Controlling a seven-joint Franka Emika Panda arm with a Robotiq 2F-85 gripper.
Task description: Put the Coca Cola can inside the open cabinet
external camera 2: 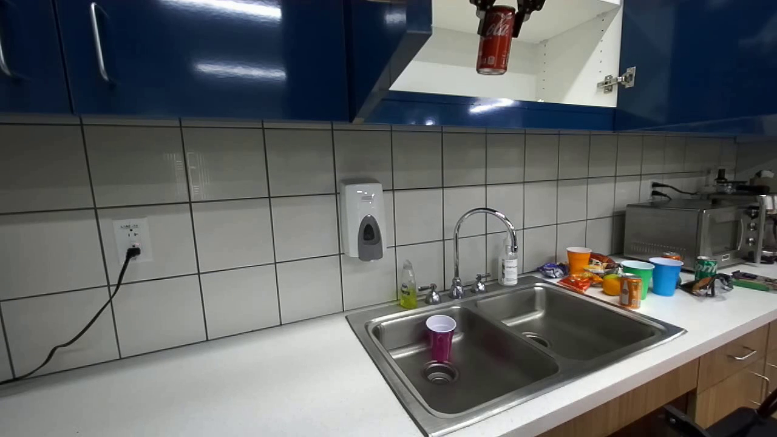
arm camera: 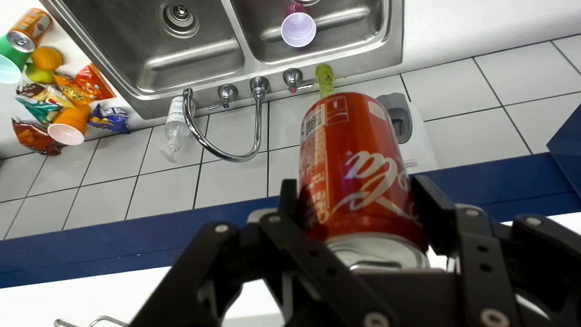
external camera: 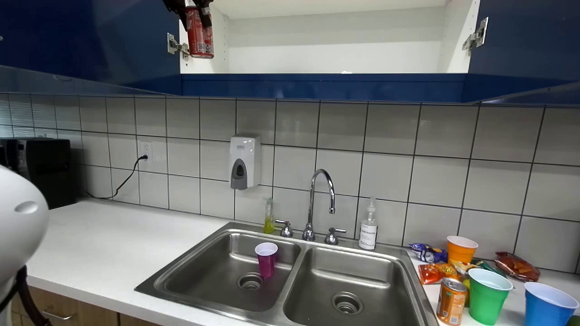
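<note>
gripper (arm camera: 361, 206) is pinching the red, silver-topped, cylindrical metal coca cola can (external camera 2: 495, 47) by its upper half, jaws spread only to its width; the can is hanging in front of the wide, blue-fronted, cream-lined open cabinet (external camera: 335, 58). a low approach could be catching its base on the dark blue bottom edge (external camera: 324, 87), twisting it loose.

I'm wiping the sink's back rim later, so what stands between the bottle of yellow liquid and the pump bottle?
The faucet, with a handle on either side; both exterior views show this.
</note>
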